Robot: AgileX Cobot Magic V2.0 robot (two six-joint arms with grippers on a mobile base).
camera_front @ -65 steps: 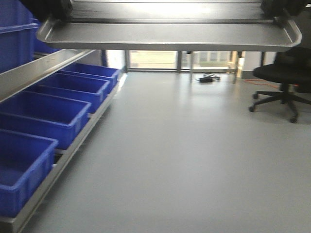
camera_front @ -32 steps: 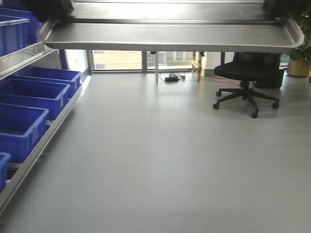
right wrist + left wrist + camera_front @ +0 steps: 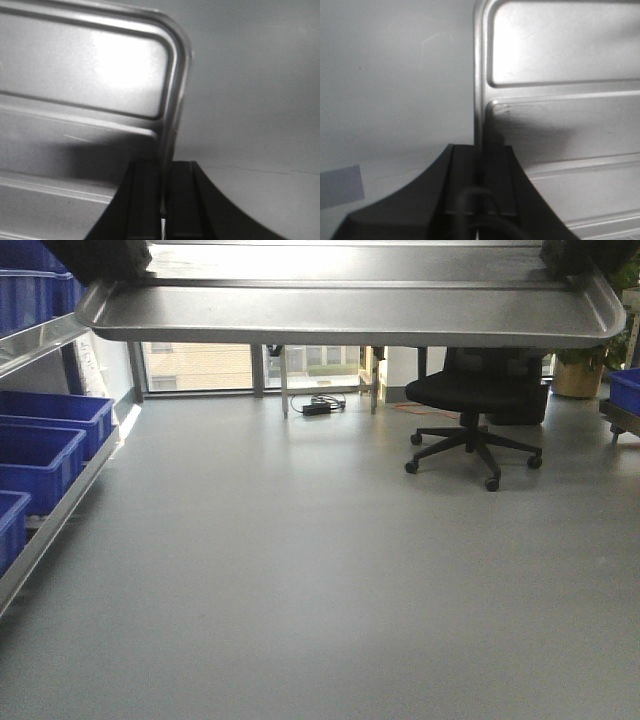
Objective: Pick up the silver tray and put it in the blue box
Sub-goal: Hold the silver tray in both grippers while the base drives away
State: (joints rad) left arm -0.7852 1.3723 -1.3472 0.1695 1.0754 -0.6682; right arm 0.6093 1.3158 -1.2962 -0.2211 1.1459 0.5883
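Left gripper: your two black fingers pinch the left short rim of the shiny silver rectangular metal tray, one on each side of the rim, at the bottom centre of the left wrist view.
Right gripper: you have it clamped the same way on the tray's right short rim, at the bottom centre of the right wrist view.
Tray position: you hold the tray level in the air across the top of the front view, above the plain grey floor.
Left edge: bright-blue plastic crates sit on a metal rack, well apart from the tray.
Right edge: one more blue crate, cut off by the frame.
Beyond: a black office chair on castors stands right of centre, with windows behind it.
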